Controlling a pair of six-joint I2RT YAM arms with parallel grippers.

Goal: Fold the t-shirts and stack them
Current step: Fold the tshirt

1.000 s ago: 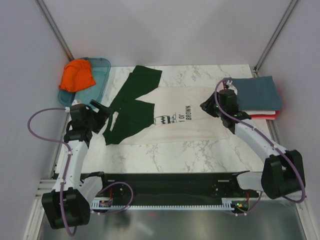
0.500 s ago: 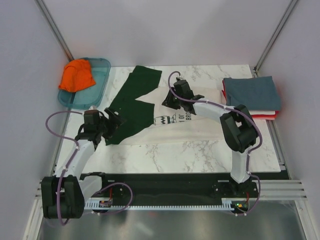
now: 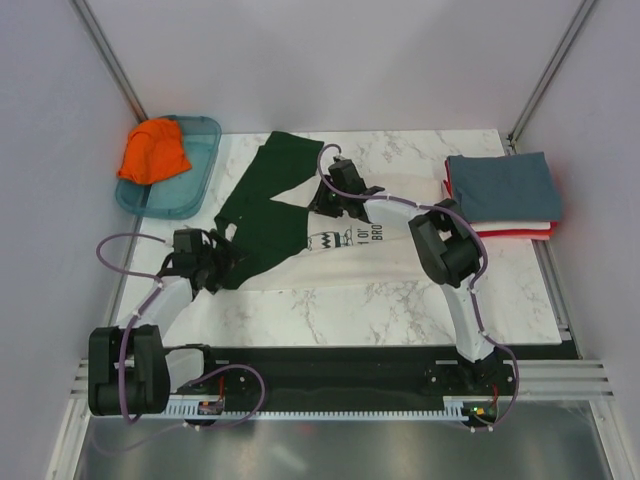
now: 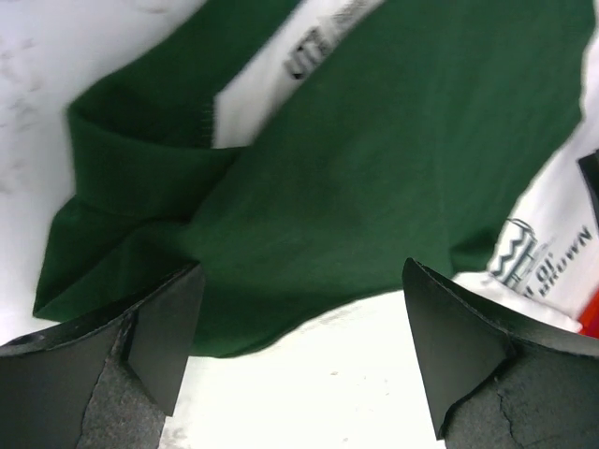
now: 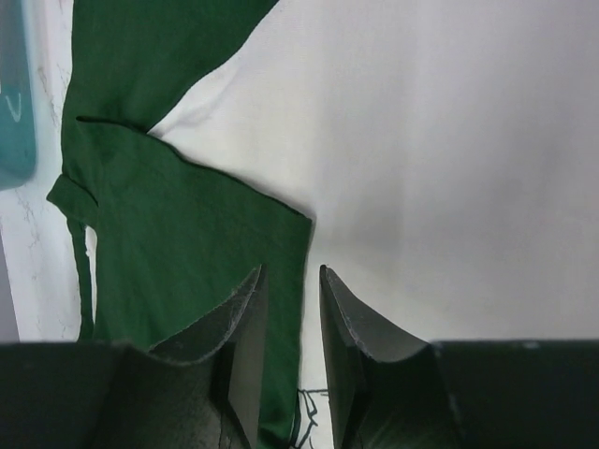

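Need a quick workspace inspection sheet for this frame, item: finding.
Surface: marble table, white with grey veins.
Job's things: cream tee with green sleeves spread mid-table; orange tee bunched in the teal tray; folded stack at right, slate-blue on top, white and red beneath.
Clutter: teal tray, far left.
Grippers: left claw open, low over a green sleeve; right claw jaws narrow over the sleeve seam, grip unclear.
Cables: purple cables loop along both arms.
Surroundings: grey walls, metal frame posts.

Cream-green tee (image 3: 360, 265) part-folded; orange tee (image 3: 153, 150) crumpled; folded stack (image 3: 500, 185)
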